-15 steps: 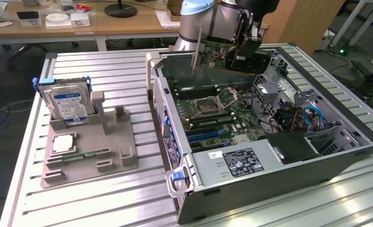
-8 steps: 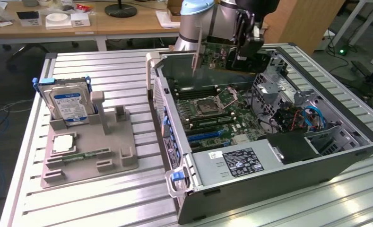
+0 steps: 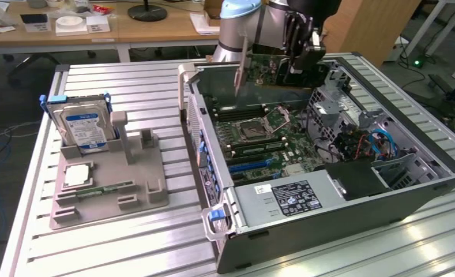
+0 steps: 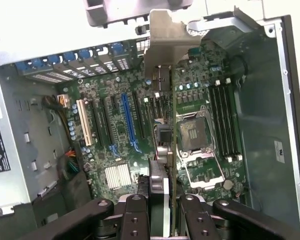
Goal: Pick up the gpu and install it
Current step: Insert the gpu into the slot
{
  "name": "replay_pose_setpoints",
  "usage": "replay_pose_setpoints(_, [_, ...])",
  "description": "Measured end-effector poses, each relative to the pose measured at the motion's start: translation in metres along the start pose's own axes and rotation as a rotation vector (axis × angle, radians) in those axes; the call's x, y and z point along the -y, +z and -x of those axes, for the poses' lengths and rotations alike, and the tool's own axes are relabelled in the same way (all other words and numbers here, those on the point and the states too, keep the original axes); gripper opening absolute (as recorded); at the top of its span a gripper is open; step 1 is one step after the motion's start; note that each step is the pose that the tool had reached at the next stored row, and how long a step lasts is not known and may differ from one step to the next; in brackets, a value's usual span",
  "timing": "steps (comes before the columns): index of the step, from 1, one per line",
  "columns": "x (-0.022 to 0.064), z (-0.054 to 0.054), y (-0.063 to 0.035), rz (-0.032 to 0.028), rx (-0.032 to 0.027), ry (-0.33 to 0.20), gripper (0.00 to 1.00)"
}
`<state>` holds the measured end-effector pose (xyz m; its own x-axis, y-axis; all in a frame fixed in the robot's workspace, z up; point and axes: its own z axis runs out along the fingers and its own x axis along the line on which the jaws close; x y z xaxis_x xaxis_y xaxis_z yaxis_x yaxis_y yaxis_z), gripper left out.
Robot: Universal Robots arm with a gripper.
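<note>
Tabletop (image 3: 119, 242) of ribbed metal, wooden desks (image 3: 158, 32) behind, jaws clamped on gpu (image 3: 270, 72) above open computer case (image 3: 327, 231)

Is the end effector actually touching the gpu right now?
Touching. The wrist view shows the gpu clamped edge-on between the fingers of the end effector.

One arm (image 3: 243, 26), one gripper (image 4: 171, 200), one gpu (image 3: 266, 72). One case (image 3: 350, 225), one motherboard (image 4: 115, 145), one socket (image 4: 194, 135), four memory slots (image 4: 225, 120). One holder (image 3: 119, 167), one hard drive (image 3: 85, 124), one memory stick (image 3: 100, 189).
</note>
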<state>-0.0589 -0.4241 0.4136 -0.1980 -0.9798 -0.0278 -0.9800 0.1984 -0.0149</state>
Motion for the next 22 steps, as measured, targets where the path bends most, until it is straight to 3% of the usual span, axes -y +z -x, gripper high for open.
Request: replay_pose_setpoints(22, [0.0001,-0.0005,0.0002,0.0036,0.0049,-0.261,0.28])
